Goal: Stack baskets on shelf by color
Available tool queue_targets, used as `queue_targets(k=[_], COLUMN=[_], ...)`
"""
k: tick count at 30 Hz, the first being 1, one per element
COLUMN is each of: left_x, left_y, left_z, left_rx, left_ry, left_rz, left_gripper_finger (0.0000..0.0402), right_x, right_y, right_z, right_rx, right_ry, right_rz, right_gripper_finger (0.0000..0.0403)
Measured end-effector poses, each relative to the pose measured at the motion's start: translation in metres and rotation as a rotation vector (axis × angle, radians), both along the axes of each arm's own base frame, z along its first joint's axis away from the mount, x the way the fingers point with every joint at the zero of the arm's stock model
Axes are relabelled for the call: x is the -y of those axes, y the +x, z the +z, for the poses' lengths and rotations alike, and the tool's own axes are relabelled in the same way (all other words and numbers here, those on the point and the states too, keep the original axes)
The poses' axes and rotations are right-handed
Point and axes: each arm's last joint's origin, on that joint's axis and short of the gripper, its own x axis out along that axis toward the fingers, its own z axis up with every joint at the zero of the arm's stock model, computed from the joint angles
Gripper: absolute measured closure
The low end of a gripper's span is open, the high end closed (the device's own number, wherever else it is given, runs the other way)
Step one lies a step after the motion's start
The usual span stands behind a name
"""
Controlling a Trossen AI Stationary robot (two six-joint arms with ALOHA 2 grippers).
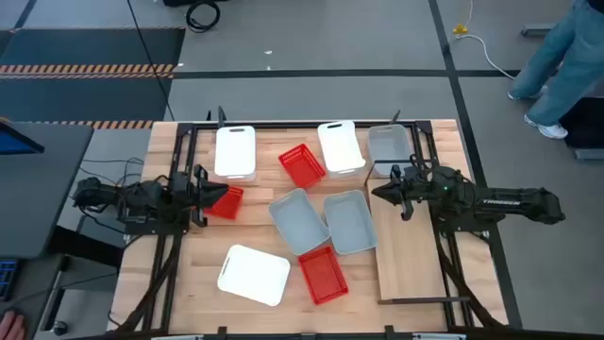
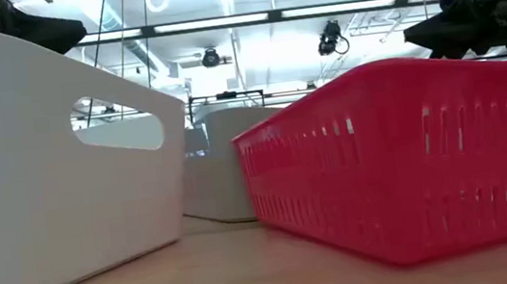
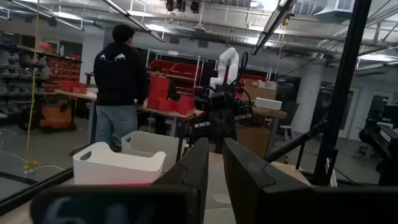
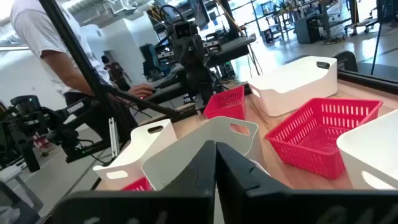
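Left gripper (image 1: 209,198) slightly open, empty, above a red basket (image 1: 226,201), right gripper (image 1: 381,193) pressed together, empty, beside grey basket (image 1: 390,146)

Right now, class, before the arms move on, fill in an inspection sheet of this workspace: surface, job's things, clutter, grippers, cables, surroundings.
Surface: slatted wooden table; the pale shelf lies flat on its right side.
Job's things: nine baskets, three white, three grey, three red, spread singly over the table; none stacked.
Clutter: nothing seen.
Grippers: left gripper slightly open, holding nothing, above a red basket; right gripper shut, holding nothing, near the shelf's far end.
Cables: bundle at the left arm's base; cord on the floor.
Surroundings: a person stands beyond the table's far right corner.
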Motion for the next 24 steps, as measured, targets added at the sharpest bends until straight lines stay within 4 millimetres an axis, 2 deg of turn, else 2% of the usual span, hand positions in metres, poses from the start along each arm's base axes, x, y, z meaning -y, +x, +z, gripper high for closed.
queue_targets(k=[24], left_x=[0.0], left_y=[0.0], left_z=[0.0], left_rx=[0.0], left_ry=[0.0], left_rz=[0.0], left_gripper_finger=[0.0347], right_x=[0.0], right_y=[0.0], right_z=[-0.0001], right_rx=[0.0], right_ry=[0.0], right_rz=[0.0], right_gripper_finger=[0.0391])
